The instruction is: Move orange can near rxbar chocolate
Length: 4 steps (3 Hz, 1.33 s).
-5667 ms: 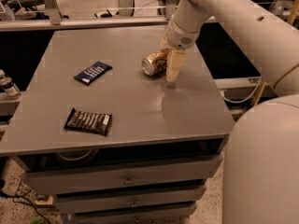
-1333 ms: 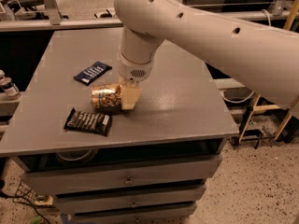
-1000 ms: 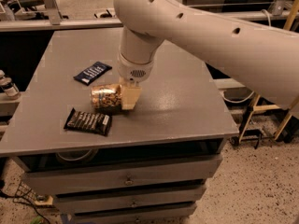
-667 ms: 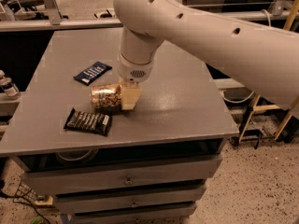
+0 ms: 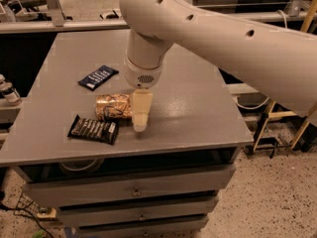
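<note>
The orange can (image 5: 112,106) lies on its side on the grey table (image 5: 198,108), left of centre near the front. The rxbar chocolate (image 5: 94,129), a dark wrapper with pale lettering, lies flat just in front of the can, a small gap between them. My gripper (image 5: 137,114) points down at the can's right end and is open. One pale finger (image 5: 140,112) shows in front of the can. The other finger is hidden behind it. The can rests at table level.
A dark blue wrapper with white text (image 5: 98,77) lies behind and left of the can. My big white arm (image 5: 223,38) spans the upper right of the view. The table's front edge (image 5: 129,152) is close below the wrappers, with drawers under it.
Since 5.7 s ago the gripper has carried the can from the table's back middle to the front left, beside the dark wrapper. Over the last second the gripper has opened wider.
</note>
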Motion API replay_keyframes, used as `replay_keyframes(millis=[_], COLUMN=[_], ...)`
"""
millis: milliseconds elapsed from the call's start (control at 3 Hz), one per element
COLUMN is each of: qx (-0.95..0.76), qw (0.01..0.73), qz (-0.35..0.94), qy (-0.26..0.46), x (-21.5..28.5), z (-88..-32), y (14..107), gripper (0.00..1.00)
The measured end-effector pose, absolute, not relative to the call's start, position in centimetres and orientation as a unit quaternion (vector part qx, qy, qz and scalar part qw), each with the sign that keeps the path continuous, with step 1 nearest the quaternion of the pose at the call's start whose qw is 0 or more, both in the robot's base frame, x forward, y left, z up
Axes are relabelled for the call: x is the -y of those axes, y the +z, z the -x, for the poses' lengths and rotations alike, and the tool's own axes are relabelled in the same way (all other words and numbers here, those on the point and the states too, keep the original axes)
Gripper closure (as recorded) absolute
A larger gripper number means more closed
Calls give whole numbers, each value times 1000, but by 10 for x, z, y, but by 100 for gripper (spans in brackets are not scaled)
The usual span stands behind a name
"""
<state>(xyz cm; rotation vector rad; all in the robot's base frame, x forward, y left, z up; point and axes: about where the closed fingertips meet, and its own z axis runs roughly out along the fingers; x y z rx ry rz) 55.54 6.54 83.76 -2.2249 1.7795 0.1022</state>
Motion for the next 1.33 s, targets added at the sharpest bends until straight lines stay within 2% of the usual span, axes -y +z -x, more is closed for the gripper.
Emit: replay_keyframes(millis=[667, 1333], qx=[-620, -670], qw=[142, 115], qz=[771, 733], qy=[20, -14], x=[-53, 48], z=[-554, -560], y=[843, 870], gripper=[0, 0])
